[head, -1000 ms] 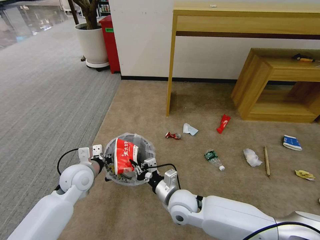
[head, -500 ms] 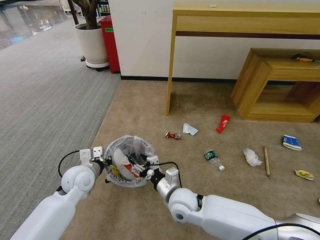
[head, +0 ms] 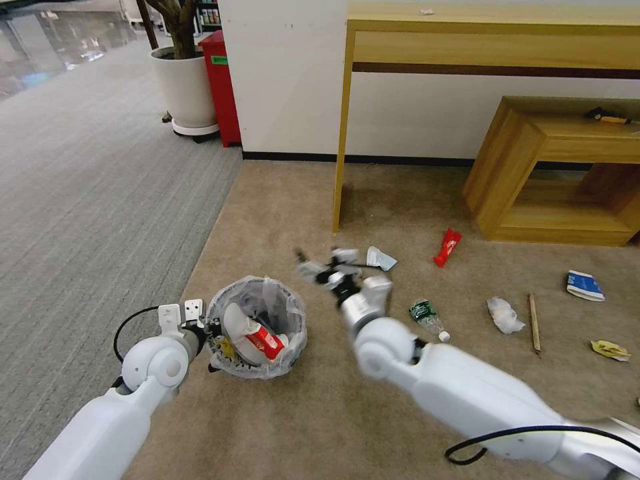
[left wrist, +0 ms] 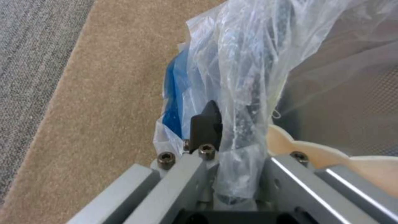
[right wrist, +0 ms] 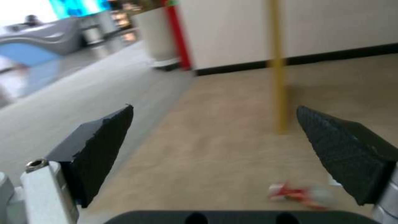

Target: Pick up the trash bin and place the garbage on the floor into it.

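The trash bin (head: pixel 257 328), black with a crinkled clear liner, hangs just above the beige floor (head: pixel 280 207). My left gripper (head: pixel 205 328) is shut on its rim, and the left wrist view shows the liner (left wrist: pixel 244 77) pinched between the fingers (left wrist: pixel 206 127). A red-white packet (head: pixel 260 337) lies inside the bin. My right gripper (head: pixel 320 265) is beyond the bin, blurred, open and holding nothing (right wrist: pixel 213 149), near a crushed red-white piece (right wrist: pixel 298 193). More garbage lies to the right: a pale wrapper (head: pixel 381 259), red wrapper (head: pixel 447 247), bottle (head: pixel 427 317), paper wad (head: pixel 504 315), stick (head: pixel 533 322), carton (head: pixel 585 285), yellow wrapper (head: pixel 609 349).
A wooden desk leg (head: pixel 342 133) stands just beyond the litter, with a low wooden shelf (head: pixel 553 173) to its right. A white plant pot (head: pixel 183 87) and a red box (head: pixel 220 87) stand at the far left, beside grey striped carpet (head: pixel 87 200).
The right gripper let the red-white packet drop into the bin, then swung out and away toward the litter, open. The left arm kept hold of the bin's rim.
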Robot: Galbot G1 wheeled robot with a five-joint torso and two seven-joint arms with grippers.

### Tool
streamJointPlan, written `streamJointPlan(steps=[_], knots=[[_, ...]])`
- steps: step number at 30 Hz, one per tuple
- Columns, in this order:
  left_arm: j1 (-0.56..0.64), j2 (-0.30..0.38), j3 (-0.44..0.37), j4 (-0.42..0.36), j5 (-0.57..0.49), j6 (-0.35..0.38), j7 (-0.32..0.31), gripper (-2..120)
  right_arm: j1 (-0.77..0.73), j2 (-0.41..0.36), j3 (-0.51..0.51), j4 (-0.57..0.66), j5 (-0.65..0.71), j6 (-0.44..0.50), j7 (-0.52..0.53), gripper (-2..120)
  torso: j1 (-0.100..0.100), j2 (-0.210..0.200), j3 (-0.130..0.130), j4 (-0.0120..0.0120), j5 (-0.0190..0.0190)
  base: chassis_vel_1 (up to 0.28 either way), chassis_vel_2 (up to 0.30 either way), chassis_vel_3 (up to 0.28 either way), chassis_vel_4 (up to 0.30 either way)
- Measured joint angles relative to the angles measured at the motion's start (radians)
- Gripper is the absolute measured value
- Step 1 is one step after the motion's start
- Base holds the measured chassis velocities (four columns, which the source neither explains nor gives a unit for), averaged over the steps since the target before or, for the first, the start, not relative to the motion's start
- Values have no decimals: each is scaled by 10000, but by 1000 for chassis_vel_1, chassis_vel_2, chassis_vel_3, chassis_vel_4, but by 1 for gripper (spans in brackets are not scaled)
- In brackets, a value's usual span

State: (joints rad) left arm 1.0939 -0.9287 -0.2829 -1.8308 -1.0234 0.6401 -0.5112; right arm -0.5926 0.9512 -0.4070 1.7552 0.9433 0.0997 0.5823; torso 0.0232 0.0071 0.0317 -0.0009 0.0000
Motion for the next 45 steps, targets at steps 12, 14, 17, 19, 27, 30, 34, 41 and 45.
streamJointPlan(steps=[12,14,17,19,27,30,34,41,45], knots=[[-140,-84,73,-6,-24,-9,1,0,-3160,-1043,3055,-1134,-1216,-179,170,100,-1,0,-1,-1,1,0,0,0,0],[-148,-113,69,-75,-47,-9,-5,0,-3582,-1024,3383,-1682,-1575,-119,190,100,-1,0,-1,5,0,0,0,0,0],[-125,-119,44,-131,-51,-9,-5,0,-3852,-989,3556,-2125,-1762,-87,141,100,-2,0,-1,-1,0,0,0,0,0],[-69,-122,2,-175,-51,-15,4,0,-3929,-909,3598,-2500,-1887,-57,98,100,-2,1,-1,-1,-1,0,0,0,0],[232,-127,-172,-400,43,-65,105,0,-3617,-174,3263,-4570,-2076,-45,-285,100,-1,2,-1,3,-3,0,0,0,0],[356,-101,-214,-580,56,-70,108,0,-3357,218,3150,-5622,-1949,-253,-500,100,-1,2,0,2,-1,0,0,0,0],[488,-75,-262,-709,64,-80,109,0,-3186,563,3124,-6485,-2077,-400,-614,100,-1,2,0,2,-1,0,0,0,0],[661,-151,-293,-893,131,-92,99,0,-2985,778,3115,-7459,-2354,-283,-845,100,-1,2,-1,1,-3,0,0,0,0],[708,-217,-285,-1008,157,-97,77,0,-2823,825,3083,-7842,-2451,-251,-972,100,-1,2,0,1,-3,0,0,0,0]])
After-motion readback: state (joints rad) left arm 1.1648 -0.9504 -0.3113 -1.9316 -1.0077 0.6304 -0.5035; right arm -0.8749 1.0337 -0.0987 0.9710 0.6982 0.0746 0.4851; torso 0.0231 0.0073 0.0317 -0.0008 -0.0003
